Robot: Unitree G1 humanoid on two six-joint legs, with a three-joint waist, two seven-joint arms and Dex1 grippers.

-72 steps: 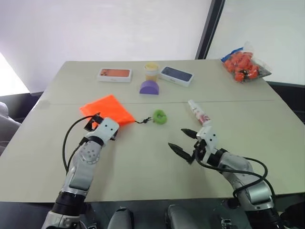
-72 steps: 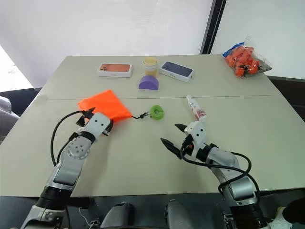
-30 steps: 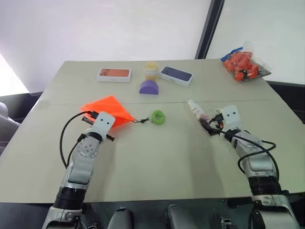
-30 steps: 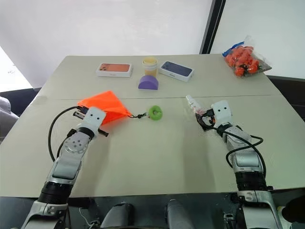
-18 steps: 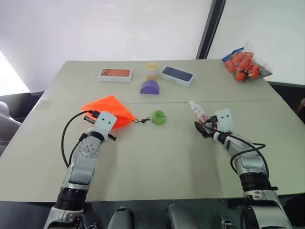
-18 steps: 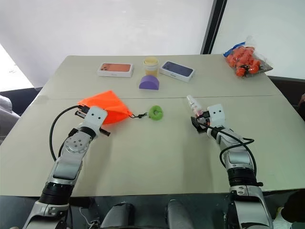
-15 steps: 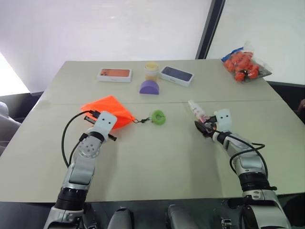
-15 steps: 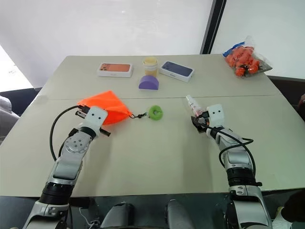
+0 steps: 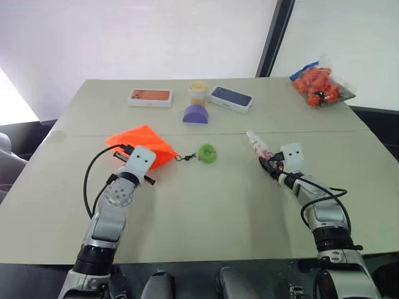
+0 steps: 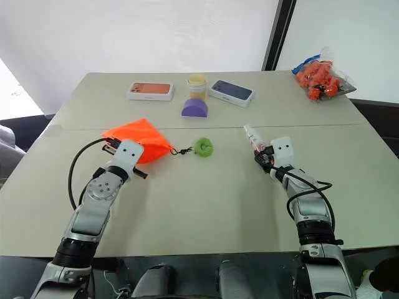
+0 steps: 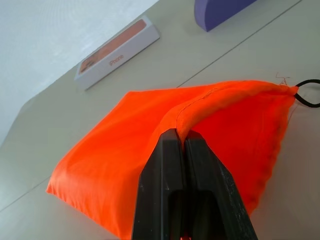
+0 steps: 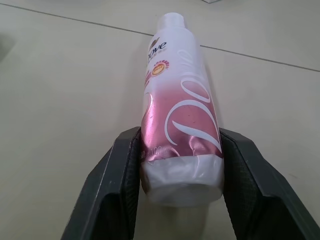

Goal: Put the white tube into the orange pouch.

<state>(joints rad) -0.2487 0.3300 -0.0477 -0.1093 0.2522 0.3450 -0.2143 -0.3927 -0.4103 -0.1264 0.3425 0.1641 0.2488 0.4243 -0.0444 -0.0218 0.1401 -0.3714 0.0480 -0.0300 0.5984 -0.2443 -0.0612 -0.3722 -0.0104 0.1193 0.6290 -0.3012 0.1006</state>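
The white tube (image 12: 180,125) lies on the table (image 9: 206,193), squeezed between the right gripper's (image 12: 181,170) jaws. Close up, the left gripper (image 11: 179,142) pinches a fold of the orange pouch (image 11: 125,165).

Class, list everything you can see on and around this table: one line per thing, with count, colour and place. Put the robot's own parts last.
table: one, beige, under everything.
orange pouch: one, bright orange, left part of the table; dark cord running to a green ring at mid-table.
white tube: one, white with pink label, lying right of centre.
phone boxes: two, white; orange-printed far left, dark-printed far right of it.
jar: one, yellowish, between the boxes.
half-round block: one, purple, in front of the jar.
clear bag of orange items: one, far right edge.
left gripper: black fingers shut on a fold of the pouch.
right gripper: black fingers on either side of the tube.
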